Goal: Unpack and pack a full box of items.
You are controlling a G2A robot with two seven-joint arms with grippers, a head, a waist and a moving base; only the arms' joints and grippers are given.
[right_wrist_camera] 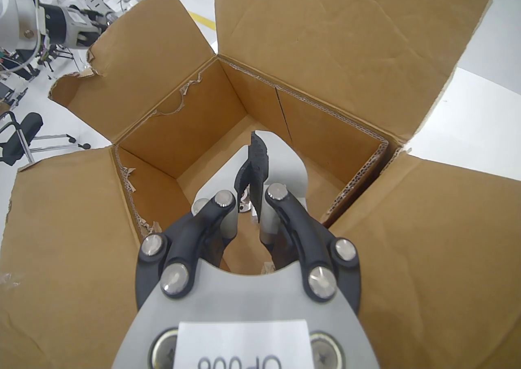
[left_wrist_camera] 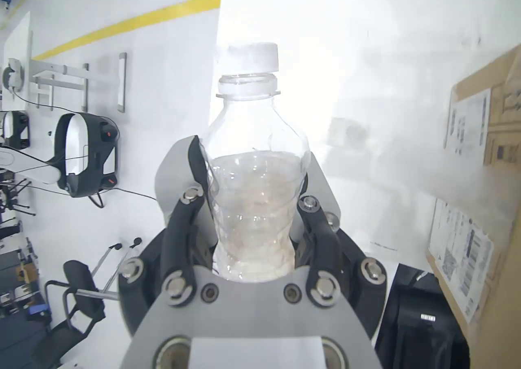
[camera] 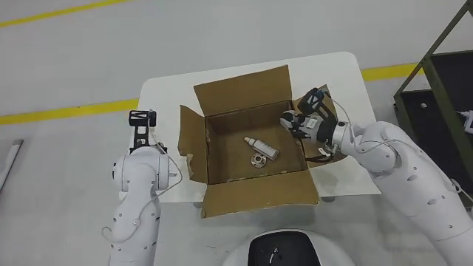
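Grey floor [camera: 74,59], yellow lines [camera: 111,1], white table [camera: 344,74].

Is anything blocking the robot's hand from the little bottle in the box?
No, nothing visible. The right gripper hangs shut above the open box, and the little bottle lies uncovered on its floor.

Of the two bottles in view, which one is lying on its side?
The small pale bottle on the floor of the box; the clear white-capped bottle is instead clamped in the left gripper, outside the box.

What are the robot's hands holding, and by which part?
The left gripper grips a clear bottle around its body, below the neck. The right gripper holds nothing.
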